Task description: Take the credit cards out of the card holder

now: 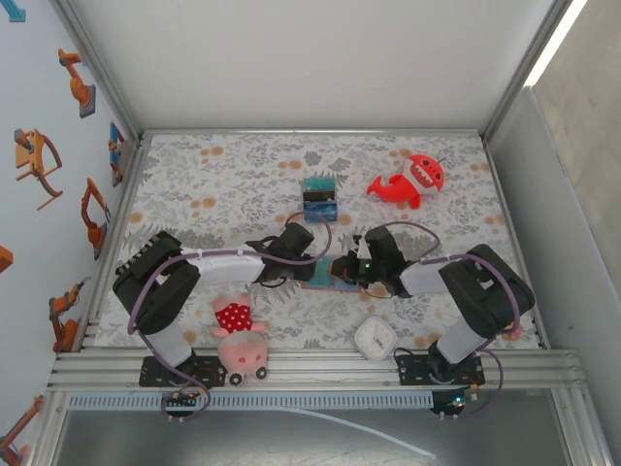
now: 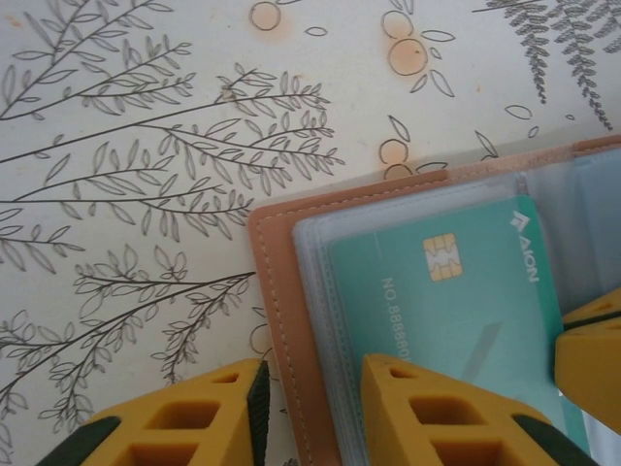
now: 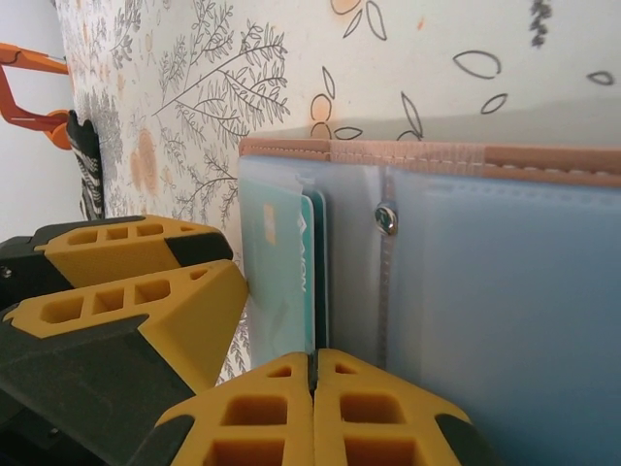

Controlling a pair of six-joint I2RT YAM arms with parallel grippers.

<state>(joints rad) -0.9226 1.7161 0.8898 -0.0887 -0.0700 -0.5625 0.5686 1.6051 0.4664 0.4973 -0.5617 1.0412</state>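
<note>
The stitched tan leather card holder lies open mid-table, with a glossy teal credit card under its frosted sleeve. The left gripper has its yellow wedges spread, straddling the holder's 9 o'clock edge. The right gripper is pressed together at the card's edge.

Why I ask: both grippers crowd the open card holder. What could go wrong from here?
1. The right gripper looks shut on the thin edge of the teal card; it may slip off, or pinch the clear sleeve too.
2. The left gripper straddles the tan edge of the card holder, one finger on the sleeve over the card; pressing there could pin the card, and a weak hold might let the holder drag along.
</note>
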